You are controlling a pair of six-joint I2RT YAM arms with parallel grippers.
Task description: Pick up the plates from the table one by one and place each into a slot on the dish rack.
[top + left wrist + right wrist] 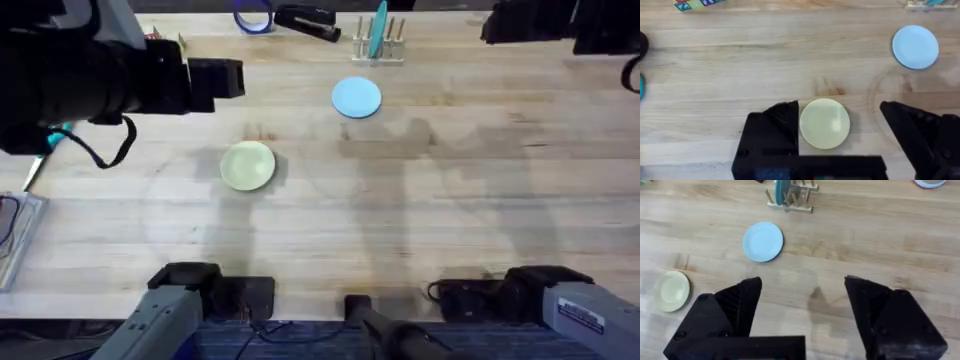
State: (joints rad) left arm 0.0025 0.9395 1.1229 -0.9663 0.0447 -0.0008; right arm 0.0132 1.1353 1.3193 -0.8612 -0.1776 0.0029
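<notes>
So the left arm was up high on the left side of the overhead view, big and dark. Its hand (840,135) hung over the tabletop (450,200) with the fingers spread wide apart, holding nothing. In the left wrist view the cream plate (825,123) sat flat on the wood between those fingers, right up against one finger's edge as seen there; I couldn't tell if anything was actually touching.

Overhead, the cream plate (247,165) lay a bit left of center. The blue plate (356,97) lay flat further back and to the right of it, well apart from it, with open wood all around.

Behind the blue plate, at the far edge, stood the rack (378,47) with a teal plate (380,30) already standing upright on edge between its pegs. Just left of the rack was a black stapler (306,21), and left of that a blue tape roll (254,17).

The right hand (802,300) was also open, fingers far apart with nothing between them. Its wrist view looked down at the blue plate (763,241) near the rack (790,197), with the cream plate (671,291) off to the side — both plates flat on the tabletop, neither in a slot yet.
</notes>
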